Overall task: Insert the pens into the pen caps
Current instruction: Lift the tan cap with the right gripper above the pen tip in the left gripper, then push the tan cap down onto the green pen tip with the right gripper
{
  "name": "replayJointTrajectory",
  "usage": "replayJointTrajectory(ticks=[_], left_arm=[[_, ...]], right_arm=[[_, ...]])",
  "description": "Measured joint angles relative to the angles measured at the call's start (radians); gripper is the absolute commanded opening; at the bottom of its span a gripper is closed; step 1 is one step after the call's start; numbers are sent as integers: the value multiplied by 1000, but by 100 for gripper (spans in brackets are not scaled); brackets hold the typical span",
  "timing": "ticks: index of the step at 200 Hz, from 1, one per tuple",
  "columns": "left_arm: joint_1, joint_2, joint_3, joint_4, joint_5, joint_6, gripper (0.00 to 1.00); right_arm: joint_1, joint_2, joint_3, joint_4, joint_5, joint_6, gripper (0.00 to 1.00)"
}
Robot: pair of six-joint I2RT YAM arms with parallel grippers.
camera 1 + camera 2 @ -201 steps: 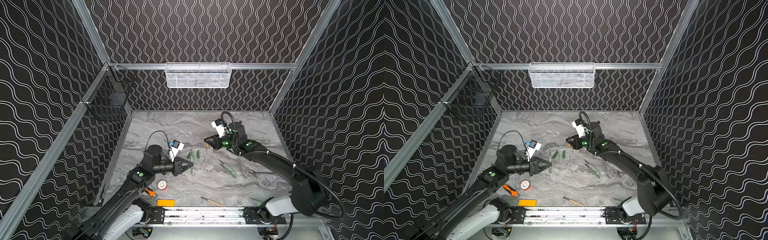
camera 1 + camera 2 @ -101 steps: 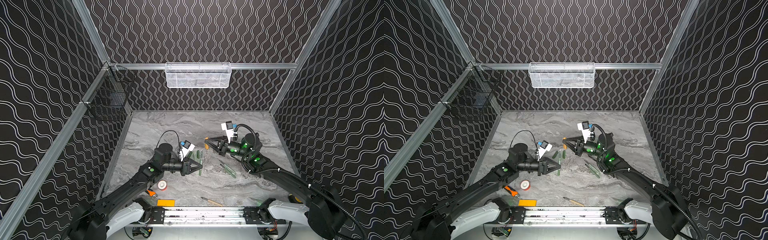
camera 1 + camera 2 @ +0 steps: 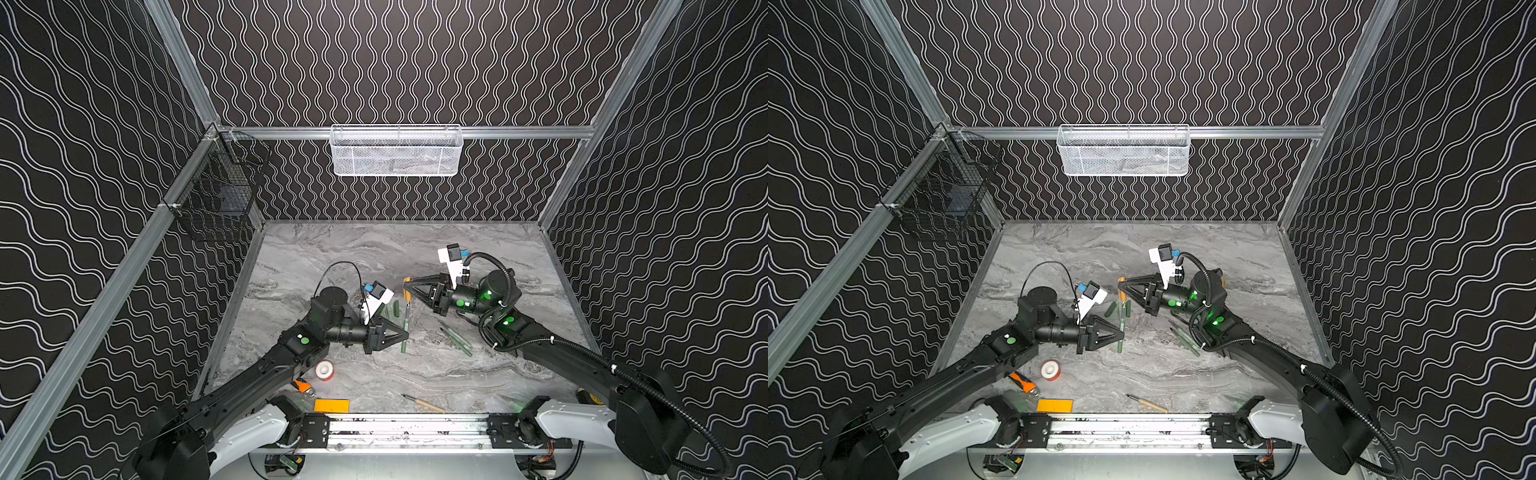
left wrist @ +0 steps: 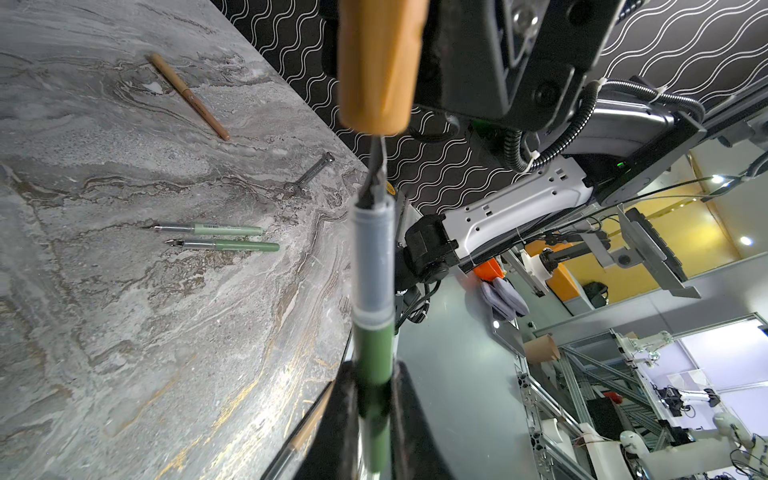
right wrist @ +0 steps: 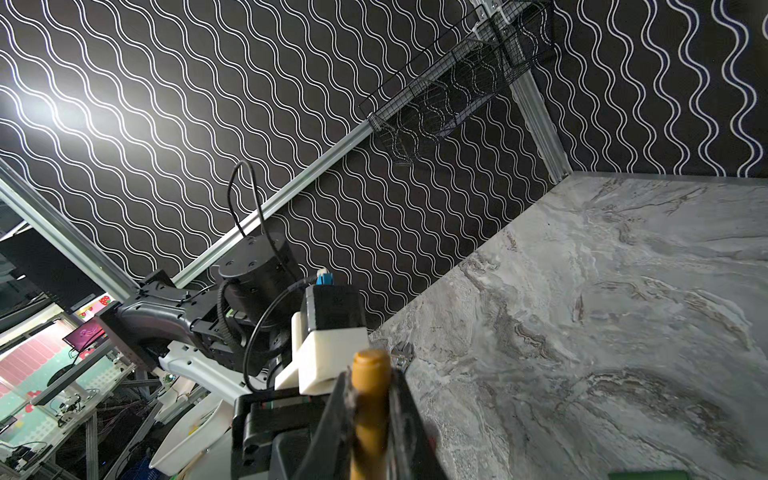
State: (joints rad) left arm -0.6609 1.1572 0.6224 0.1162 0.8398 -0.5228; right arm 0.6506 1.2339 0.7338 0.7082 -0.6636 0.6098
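Black walls (image 3: 415, 62) with white wavy lines enclose a grey marbled tabletop (image 3: 374, 249) that lies under the fingers (image 3: 392, 325). Well beyond them a white mesh basket (image 3: 397, 151) hangs on the back wall's aluminium rail (image 3: 519, 132); a black wire basket (image 3: 216, 195) hangs on the side wall. Glare (image 5: 54, 112) brightens one wall.

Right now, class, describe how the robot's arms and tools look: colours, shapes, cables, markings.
The left arm and right arm are black, with white bases and green dots. The left tool and right tool are black triangular wedges. A ribbed hose follows the right arm.
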Motion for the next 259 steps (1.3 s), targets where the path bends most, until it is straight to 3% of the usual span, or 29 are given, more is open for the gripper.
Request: replayJointTrajectory(ticks=[160, 259], left_arm=[[0, -53, 4, -33, -52, 10, 0], [-1, -62, -2, -37, -65, 9, 0]], right_arm=[[37, -14, -33, 21, 26, 10, 14], [120, 11, -88, 153, 182, 71, 13]])
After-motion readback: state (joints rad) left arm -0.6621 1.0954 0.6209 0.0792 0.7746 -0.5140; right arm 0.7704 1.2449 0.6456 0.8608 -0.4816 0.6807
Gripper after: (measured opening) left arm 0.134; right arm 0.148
